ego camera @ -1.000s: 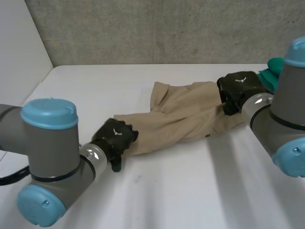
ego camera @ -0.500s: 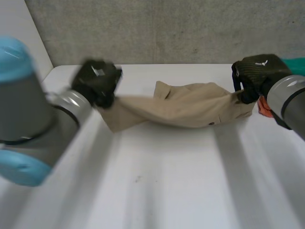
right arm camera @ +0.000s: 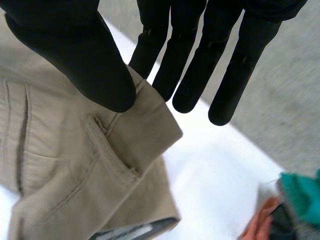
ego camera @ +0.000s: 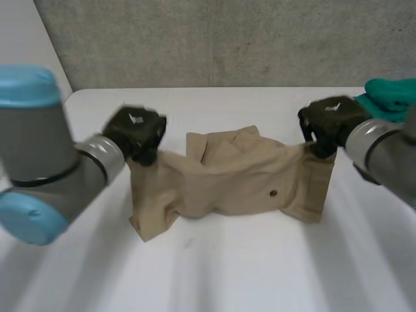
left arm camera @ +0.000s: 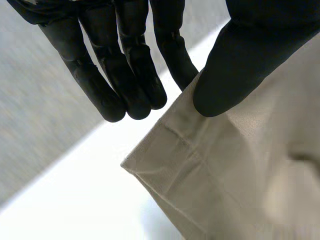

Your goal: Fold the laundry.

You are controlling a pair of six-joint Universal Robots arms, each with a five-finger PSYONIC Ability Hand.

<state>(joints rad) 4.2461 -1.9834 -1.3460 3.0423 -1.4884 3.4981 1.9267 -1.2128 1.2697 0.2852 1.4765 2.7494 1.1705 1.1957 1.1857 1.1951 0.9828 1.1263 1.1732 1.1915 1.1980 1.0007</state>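
The beige trousers (ego camera: 227,179) hung stretched between the two hands, sagging in the middle down to the white table (ego camera: 260,273). The left hand (ego camera: 135,130) pinched a hemmed corner — thumb on the cloth, a finger behind it, the other fingers straight. The right hand (ego camera: 328,120) clamped the waistband end beside a belt loop the same way. A teal cloth (ego camera: 390,94) lay just beyond the right hand.
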